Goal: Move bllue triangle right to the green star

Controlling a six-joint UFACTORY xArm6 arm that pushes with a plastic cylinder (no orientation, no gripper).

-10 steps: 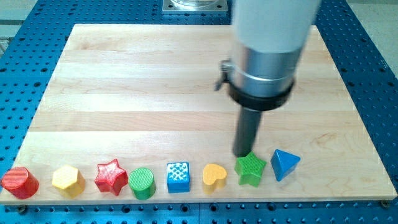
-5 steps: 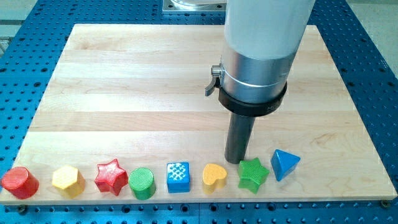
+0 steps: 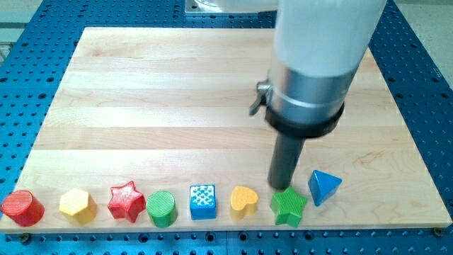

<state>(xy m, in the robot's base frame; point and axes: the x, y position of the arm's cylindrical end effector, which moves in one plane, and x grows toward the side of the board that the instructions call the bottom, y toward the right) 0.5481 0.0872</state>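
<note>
The blue triangle (image 3: 324, 187) sits near the board's bottom edge, at the right end of a row of blocks. The green star (image 3: 289, 206) lies just to its left and slightly lower, close to it but apart. My tip (image 3: 281, 187) stands right at the star's top edge, touching or nearly touching it, and to the left of the blue triangle. The arm's wide grey and white body hangs above it.
Along the bottom edge, from the view's left: a red cylinder (image 3: 22, 207), a yellow hexagon (image 3: 77, 205), a red star (image 3: 127, 201), a green cylinder (image 3: 162, 208), a blue cube (image 3: 203, 201), a yellow heart (image 3: 244, 200). The wooden board (image 3: 141, 99) lies on a blue perforated table.
My tip swung left, then back right to the star's top edge. The green star has slid down towards the board's bottom edge. The blue triangle has not moved.
</note>
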